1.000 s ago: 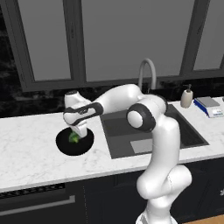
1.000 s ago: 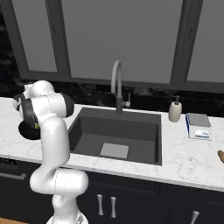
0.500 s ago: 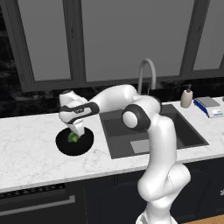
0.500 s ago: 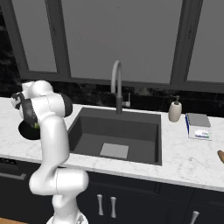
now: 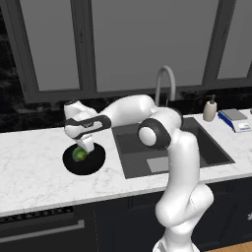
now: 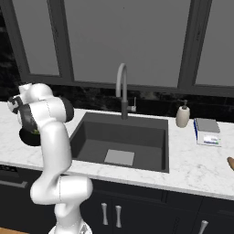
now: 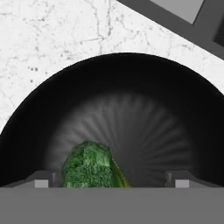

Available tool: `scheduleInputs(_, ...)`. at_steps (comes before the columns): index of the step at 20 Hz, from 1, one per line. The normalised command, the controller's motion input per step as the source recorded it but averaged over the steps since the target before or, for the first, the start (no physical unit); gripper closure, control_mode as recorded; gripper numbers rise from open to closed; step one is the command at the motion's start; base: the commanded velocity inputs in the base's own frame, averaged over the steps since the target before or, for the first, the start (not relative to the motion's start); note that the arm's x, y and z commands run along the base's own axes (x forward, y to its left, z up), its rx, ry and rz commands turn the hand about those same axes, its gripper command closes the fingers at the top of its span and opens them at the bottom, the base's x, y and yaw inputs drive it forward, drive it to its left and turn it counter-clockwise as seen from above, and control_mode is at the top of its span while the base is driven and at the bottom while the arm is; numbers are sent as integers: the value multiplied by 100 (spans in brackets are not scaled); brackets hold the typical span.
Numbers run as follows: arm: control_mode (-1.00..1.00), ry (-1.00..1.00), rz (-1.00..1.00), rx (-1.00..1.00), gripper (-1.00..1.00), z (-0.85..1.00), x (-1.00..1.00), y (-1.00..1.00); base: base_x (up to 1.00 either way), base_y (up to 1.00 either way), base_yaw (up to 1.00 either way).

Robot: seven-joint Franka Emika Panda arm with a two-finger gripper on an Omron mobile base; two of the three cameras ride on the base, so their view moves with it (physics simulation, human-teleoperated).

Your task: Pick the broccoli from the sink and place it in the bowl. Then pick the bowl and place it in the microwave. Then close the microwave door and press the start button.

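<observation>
Hand view: the end effector (image 7: 111, 181) looks down into the bowl (image 7: 131, 87), its two finger tips (image 7: 42, 182) set wide apart at the lower edge of the view. The broccoli (image 7: 89, 166) lies on the black floor of the bowl between the tips, nearer the left one; whether that tip touches it cannot be told. Nothing is clamped. White marbled bench (image 7: 52, 39) shows beyond the bowl's rim, and a grey corner of the sink (image 7: 192, 26) cuts across the upper right.

Left base view: the end effector (image 5: 82, 147) hangs just over the bowl (image 5: 96, 160), which rests on the bench (image 5: 34, 167) just beside the left edge of the sink (image 5: 133, 147). The broccoli (image 5: 78, 154) sits inside the bowl, toward its left side, directly under the hand. The white arm reaches from the lower right across the middle of the sink. Behind the basin stands the curved faucet (image 5: 165, 81); to its right, on the bench, are a soap dispenser (image 5: 210, 108) and a flat blue-and-white item (image 5: 235, 119).

Right base view: the arm hides most of the bowl (image 6: 28, 137), of which a dark edge shows at the far left. The sink (image 6: 123, 137), the faucet (image 6: 121, 89) and the soap dispenser (image 6: 183, 115) lie to the right of it.
</observation>
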Motion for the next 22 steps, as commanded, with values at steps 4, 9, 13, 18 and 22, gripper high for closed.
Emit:
scheduleInputs(4,-100,-11,7,15,-100,28,-42,-44,0,0,0)
scheduleInputs(9,-100,0,12,19,-100,42,-41,-53,0,0,0)
scheduleInputs(13,-100,0,29,10,-100,34,-50,-47,0,0,0)
scheduleInputs(18,-100,-6,38,5,-100,18,-34,-44,0,0,0)
scheduleInputs(22,-100,-3,28,8,-100,21,-4,-52,0,0,0)
